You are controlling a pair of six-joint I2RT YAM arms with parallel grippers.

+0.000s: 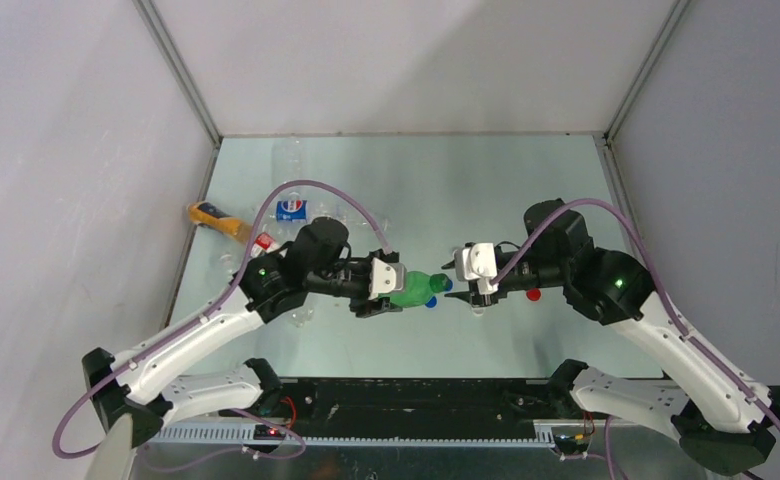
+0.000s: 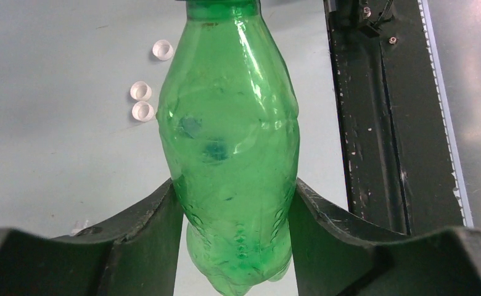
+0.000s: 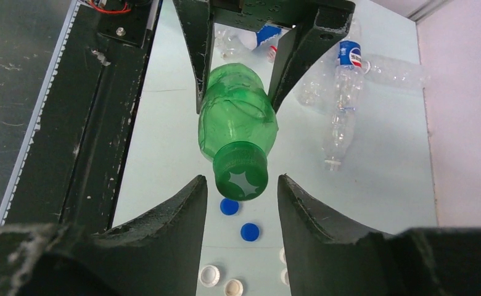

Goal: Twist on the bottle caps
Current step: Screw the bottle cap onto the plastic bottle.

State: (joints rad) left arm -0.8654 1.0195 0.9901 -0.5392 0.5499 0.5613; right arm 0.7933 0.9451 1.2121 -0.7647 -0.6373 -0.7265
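Work surface: a pale table (image 1: 406, 180) boxed in by plain grey walls, with a black rail along the near edge. The green bottle (image 2: 229, 111) is held off the table near the centre, lying roughly level with its neck pointing right. The left gripper (image 2: 235, 197) is clamped on the lower body, one finger pressed to each flank. A green cap (image 3: 241, 177) sits on the neck; how far it is threaded cannot be told. The right gripper (image 3: 242, 192) straddles that cap with its jaws apart, a sliver of gap showing on either side and no contact evident. Loose items on the table below include blue caps (image 3: 229, 206) and white caps (image 2: 142, 91). Clear bottles (image 3: 343, 105) lie toward the far left.

Assessment: the bottle looks empty and thin-walled, so it is likely light, slick and prone to denting or twisting under a hard squeeze. The present hold, low on the textured part of the body, appears sound. The cap is small and stiff with a ribbed skirt, and it is best pinched squarely across that skirt. An off-centre pinch risks slipping, or turning the bottle in the left grip.
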